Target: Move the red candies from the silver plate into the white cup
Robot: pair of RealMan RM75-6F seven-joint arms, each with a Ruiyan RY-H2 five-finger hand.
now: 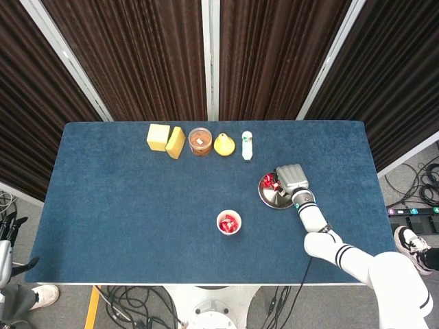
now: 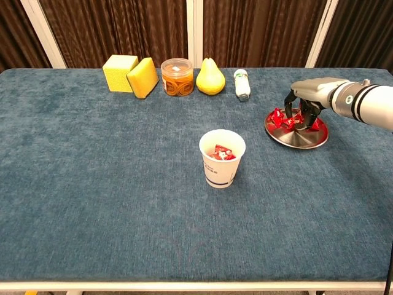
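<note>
While its fingers hang curled over the silver plate point(image 2: 296, 138), the robot's right hand point(image 2: 302, 106) reaches down among the red candies point(image 2: 288, 120) heaped on the plate's far side. Seen from the chest camera, the dark fingertips point(image 2: 300, 120) reach into the pile; whether they have pinched a wrapper cannot be told from either view. The candies lie directly under and just to the cup side of the hand, so the pick is a matter of closing and lifting straight up, not reaching sideways. The heap has no clear long axis; it is a loose clump of crinkled wrappers.

From the plate, the white cup point(image 2: 221, 158) stands well apart, toward the table's near edge and its middle, upright and already holding a few red candies point(image 2: 220, 152). The carry would run from plate to cup along that diagonal.

The right arm is plainly the nearer one. The left hand point(image 1: 7, 236) shows only in the head view, off the far corner of the table from the plate, fingers apart and holding nothing.
</note>
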